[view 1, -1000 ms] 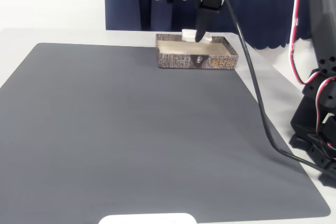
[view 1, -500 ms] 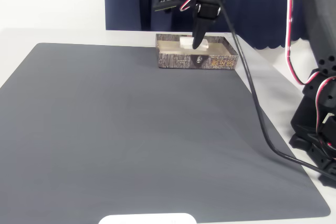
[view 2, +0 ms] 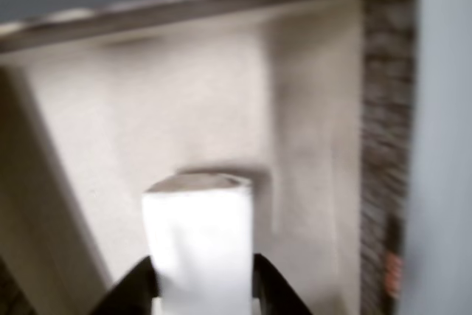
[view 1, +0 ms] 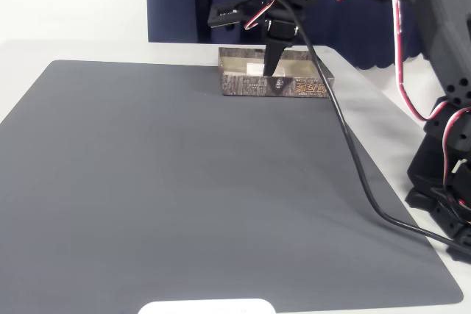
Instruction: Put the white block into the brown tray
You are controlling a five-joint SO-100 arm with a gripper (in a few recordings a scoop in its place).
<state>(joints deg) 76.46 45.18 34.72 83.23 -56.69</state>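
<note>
- The claw [view 1: 269, 68], opening around the white block [view 2: 198, 245], has dropped lower than half a second ago.
- The block now sits inside the brown tray [view 1: 309, 87], below its rim.

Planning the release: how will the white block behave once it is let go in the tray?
The white block looks stiff: the gripper pinched it without denting it. Its flat faces suggest it won't roll, though it might tip over. The brown tray walls would probably stop any slide.
</note>
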